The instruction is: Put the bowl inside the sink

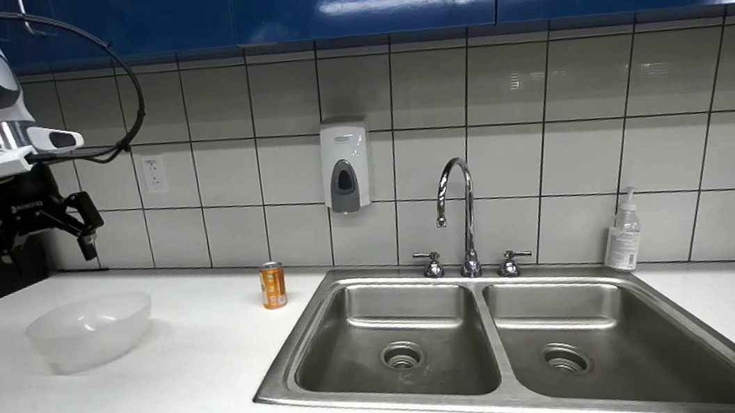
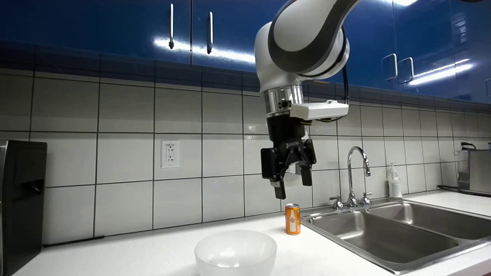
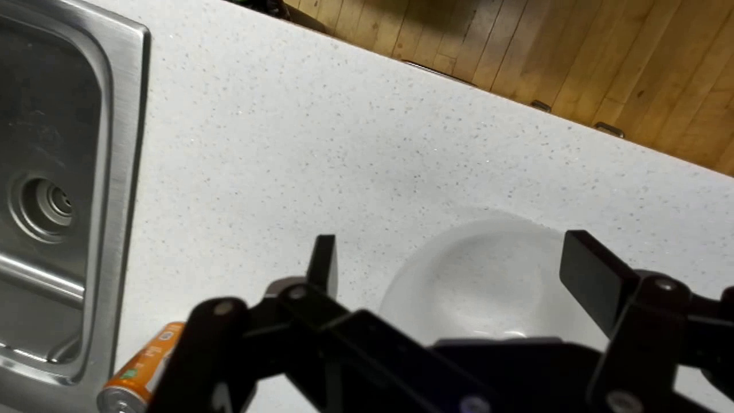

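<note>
A frosted, translucent white bowl stands upright on the white counter; it shows in both exterior views (image 1: 92, 335) (image 2: 236, 255) and in the wrist view (image 3: 487, 287). The steel double-basin sink shows in both exterior views (image 1: 305, 337) (image 2: 425, 258) and at the left of the wrist view (image 3: 123, 115). My black gripper is open and empty, well above the counter in both exterior views (image 1: 52, 249) (image 2: 294, 186). In the wrist view the gripper's fingers (image 3: 450, 249) are spread wide, with the bowl below and toward the right finger. The gripper body hides the bowl's near part.
An orange can (image 1: 273, 286) (image 2: 292, 220) (image 3: 140, 373) stands between bowl and sink. A tall faucet (image 1: 470, 215) and a pump bottle (image 1: 624, 238) are behind the sink. A soap dispenser (image 1: 345, 167) hangs on the tiled wall. A black coffee machine (image 2: 23, 199) stands beyond the bowl.
</note>
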### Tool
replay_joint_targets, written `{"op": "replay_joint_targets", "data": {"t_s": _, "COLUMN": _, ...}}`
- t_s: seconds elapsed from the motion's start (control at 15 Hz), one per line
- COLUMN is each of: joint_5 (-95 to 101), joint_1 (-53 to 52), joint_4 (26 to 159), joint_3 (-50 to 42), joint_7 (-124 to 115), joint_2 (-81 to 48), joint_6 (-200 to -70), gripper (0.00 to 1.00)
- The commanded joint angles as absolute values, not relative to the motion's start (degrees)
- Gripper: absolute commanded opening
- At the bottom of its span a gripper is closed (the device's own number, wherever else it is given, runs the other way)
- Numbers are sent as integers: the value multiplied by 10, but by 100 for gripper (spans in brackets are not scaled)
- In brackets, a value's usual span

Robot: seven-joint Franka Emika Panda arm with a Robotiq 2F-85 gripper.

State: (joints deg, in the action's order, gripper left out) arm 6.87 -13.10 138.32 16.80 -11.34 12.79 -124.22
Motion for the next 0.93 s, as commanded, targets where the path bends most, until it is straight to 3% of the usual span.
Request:
{"op": "replay_joint_targets", "data": {"t_s": 0.0, "joint_5": 74, "joint_1": -145, "joint_4": 1333, "joint_3": 187, "joint_7": -139, "joint_2": 73, "joint_6": -1255, "gripper": 100}}
{"op": "replay_joint_targets", "data": {"t_s": 0.87, "joint_5": 173, "joint_1": -238, "joint_4": 1158, "joint_3": 183, "joint_7": -277, "joint_2": -163, "joint_6": -1303, "gripper": 100}}
